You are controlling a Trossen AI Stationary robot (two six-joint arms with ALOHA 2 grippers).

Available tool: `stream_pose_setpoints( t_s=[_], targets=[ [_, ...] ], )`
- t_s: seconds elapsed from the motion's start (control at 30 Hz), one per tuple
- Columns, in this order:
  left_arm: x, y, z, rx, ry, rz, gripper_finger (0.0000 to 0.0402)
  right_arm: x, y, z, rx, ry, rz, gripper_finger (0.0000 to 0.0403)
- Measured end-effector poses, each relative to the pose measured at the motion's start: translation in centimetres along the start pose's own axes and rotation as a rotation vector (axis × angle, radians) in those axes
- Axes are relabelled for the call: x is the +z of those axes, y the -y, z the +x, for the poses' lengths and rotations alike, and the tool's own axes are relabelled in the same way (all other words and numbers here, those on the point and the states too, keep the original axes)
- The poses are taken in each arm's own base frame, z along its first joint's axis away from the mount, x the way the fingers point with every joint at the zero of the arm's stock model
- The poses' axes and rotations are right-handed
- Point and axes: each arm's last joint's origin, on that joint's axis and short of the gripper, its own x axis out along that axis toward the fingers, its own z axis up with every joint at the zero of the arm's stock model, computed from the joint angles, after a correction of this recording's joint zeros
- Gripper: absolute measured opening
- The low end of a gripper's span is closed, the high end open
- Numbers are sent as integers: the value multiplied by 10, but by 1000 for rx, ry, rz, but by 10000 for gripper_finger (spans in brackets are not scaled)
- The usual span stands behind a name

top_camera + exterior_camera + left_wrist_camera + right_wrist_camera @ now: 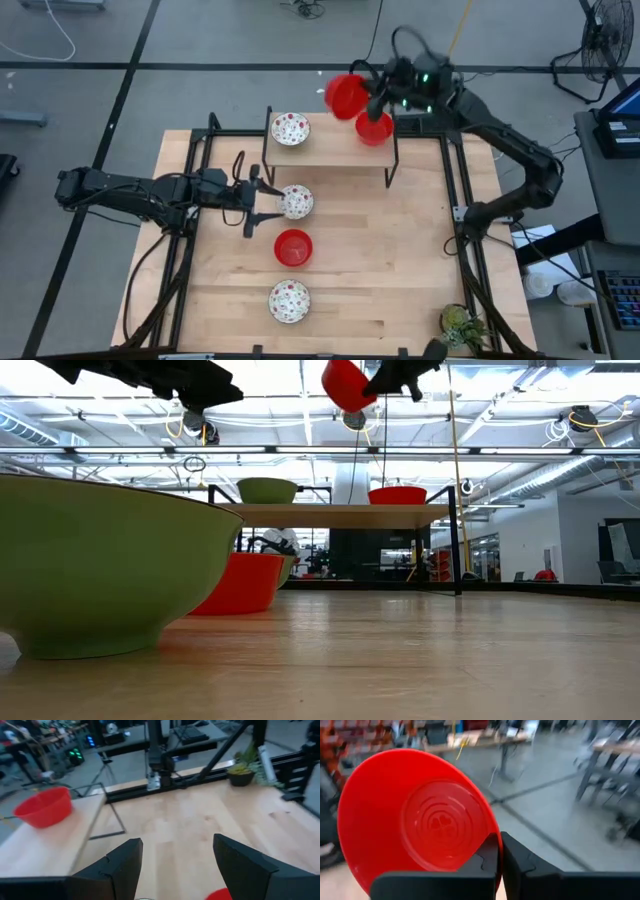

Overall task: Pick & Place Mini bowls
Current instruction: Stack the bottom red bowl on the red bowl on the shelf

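Observation:
My right gripper (pixel 372 92) is shut on a red mini bowl (pixel 347 95), high above the far edge of the raised wooden shelf (pixel 330 150). It also shows in the low view (pixel 345 382). On the shelf stand a white speckled bowl (pixel 290 128) and a red bowl (pixel 374 128). My left gripper (pixel 262 202) is open and empty, raised above the table just left of another white speckled bowl (pixel 296 202). A red bowl (pixel 293 247) and a third speckled bowl (pixel 289 301) stand on the table nearer the front. My right gripper pinches the red bowl's rim (pixel 492 837) between its two fingers, one finger on the inner wall and one on the outer. The bowl is lifted clear and tipped onto its side, its hollow (pixel 440 822) facing the wrist camera.
The shelf stands on thin black legs (pixel 393 170) at the table's far side. A small potted plant (pixel 462 325) stands at the near right corner. Black frame rails (pixel 470 260) run along the table's left and right sides. Bare wood (pixel 400 260) lies right of the bowls.

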Motion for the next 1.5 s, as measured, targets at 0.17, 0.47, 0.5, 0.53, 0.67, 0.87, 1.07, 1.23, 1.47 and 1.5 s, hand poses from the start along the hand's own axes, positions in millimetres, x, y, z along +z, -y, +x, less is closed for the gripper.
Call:
stream_pose_setpoints(
  t_s=[0.17, 0.47, 0.5, 0.53, 0.67, 0.87, 1.07, 1.23, 1.47, 1.5],
  targets=[
    [2, -2, 0, 64, 5, 47, 246, 41, 20, 1, -37, 69, -21, 0],
    [8, -4, 0, 96, 65, 183, 246, 77, 58, 23, -35, 0, 6, 0],
    [9, -5, -1, 101, 72, 202, 246, 75, 63, 26, -46, -26, 3, 0],
    [9, -5, -1, 107, 75, 218, 246, 71, 68, 30, -54, -44, 4, 0],
    [8, -11, -1, 135, 64, 235, 246, 54, 91, 37, -102, -137, 33, 0],
    [4, -25, -2, 229, 30, 194, 246, 33, 115, 27, -152, -329, 46, 0],
    [0, -36, -4, 280, 1, 158, 246, 21, 113, 21, -136, -465, 78, 0],
    [-1, -42, -5, 306, -3, 118, 246, 9, 108, 23, -111, -557, 81, 0],
    [-2, -44, -6, 320, -5, 106, 246, -21, 107, 35, -89, -699, 132, 0],
    [-2, -44, -6, 320, -5, 106, 246, -26, 107, 37, -85, -717, 138, 0]
  ],
)
